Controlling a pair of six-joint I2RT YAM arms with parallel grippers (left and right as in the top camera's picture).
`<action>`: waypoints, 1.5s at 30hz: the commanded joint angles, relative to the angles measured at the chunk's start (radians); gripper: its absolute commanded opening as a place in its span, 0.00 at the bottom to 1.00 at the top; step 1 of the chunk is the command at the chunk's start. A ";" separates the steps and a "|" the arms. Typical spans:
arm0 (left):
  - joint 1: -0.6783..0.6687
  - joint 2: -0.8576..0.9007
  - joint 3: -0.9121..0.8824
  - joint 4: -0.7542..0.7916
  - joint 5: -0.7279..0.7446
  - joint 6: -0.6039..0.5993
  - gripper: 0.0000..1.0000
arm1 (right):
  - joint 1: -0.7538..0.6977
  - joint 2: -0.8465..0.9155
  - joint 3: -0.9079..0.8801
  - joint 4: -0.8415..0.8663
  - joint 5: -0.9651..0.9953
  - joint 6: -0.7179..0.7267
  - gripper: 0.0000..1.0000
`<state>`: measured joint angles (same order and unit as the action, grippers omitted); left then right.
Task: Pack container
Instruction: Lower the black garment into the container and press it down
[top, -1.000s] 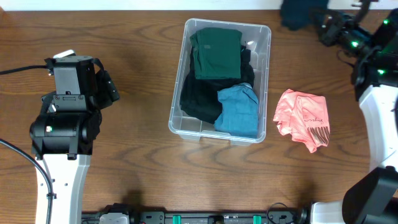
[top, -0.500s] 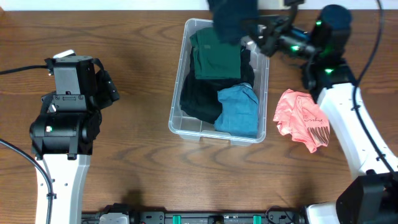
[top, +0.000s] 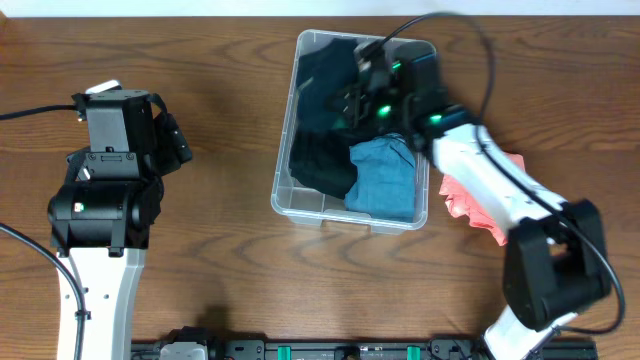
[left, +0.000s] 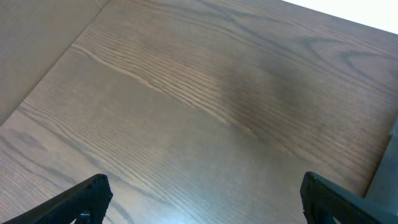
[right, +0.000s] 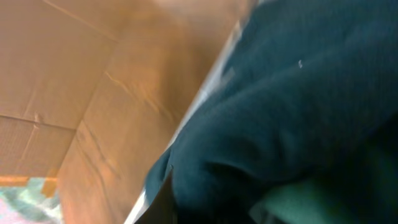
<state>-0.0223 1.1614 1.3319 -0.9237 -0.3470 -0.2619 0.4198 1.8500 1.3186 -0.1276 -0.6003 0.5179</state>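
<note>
The clear container stands at the table's middle, holding a black garment and a blue garment. My right gripper reaches over its far end, shut on a dark teal garment that hangs into the bin's far left part. In the right wrist view that dark teal garment fills the right part of the frame, with a bit of green cloth under it and my fingers hidden. My left gripper stays at the far left, open over bare wood.
A pink garment lies on the table right of the container, partly under my right arm. The left arm's base stands at the left side of the table.
My right arm has swung from the far right corner leftward over the container, carrying the dark teal garment, which now covers the green garment. The left arm has not moved.
</note>
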 joint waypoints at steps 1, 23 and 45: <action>0.004 0.002 -0.002 -0.003 -0.013 -0.005 0.98 | 0.057 -0.002 0.008 -0.040 0.048 0.101 0.01; 0.004 0.002 -0.002 -0.003 -0.013 -0.005 0.98 | 0.063 -0.074 0.008 -0.211 0.097 0.056 0.14; 0.004 0.002 -0.002 -0.003 -0.013 -0.005 0.98 | -0.002 -0.209 0.008 -0.037 0.438 -0.063 0.48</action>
<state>-0.0223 1.1614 1.3319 -0.9241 -0.3470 -0.2619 0.4198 1.5982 1.3212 -0.1864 -0.1722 0.4667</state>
